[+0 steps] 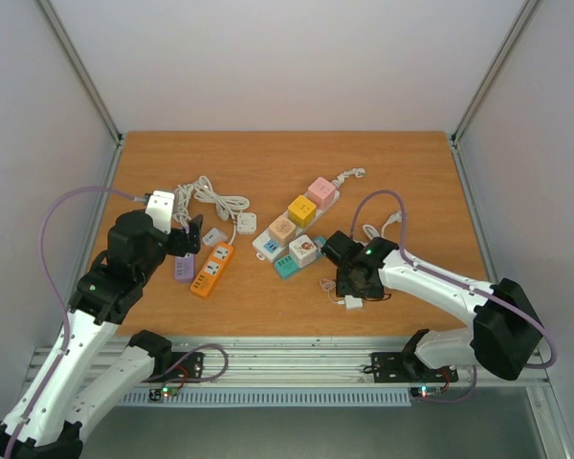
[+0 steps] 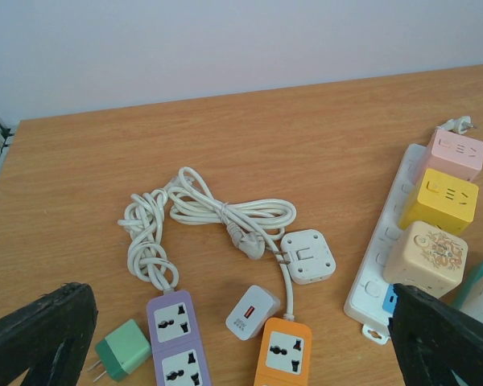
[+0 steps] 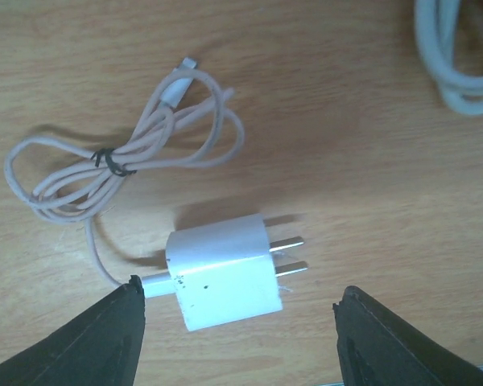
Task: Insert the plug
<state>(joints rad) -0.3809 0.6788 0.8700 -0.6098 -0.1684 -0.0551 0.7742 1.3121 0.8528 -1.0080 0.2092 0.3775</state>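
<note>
A white two-prong plug (image 3: 224, 273) lies on its side on the wooden table, prongs pointing right in the right wrist view, with a thin bundled white cable (image 3: 121, 165) running from its back. My right gripper (image 3: 240, 296) hangs over it, open, one dark finger on each side and neither touching it. From above, the plug (image 1: 352, 303) lies near the table's front edge under the right gripper (image 1: 356, 282). My left gripper (image 2: 241, 338) is wide open and empty above a purple power strip (image 2: 175, 338) and an orange power strip (image 2: 283, 354).
A white USB charger (image 2: 252, 312), a green charger (image 2: 122, 350) and a square white adapter (image 2: 308, 256) lie near the strips' coiled white cords (image 2: 201, 213). A long white strip (image 1: 264, 246) carries several coloured cube adapters mid-table. Another white cord (image 1: 383, 225) loops at the right.
</note>
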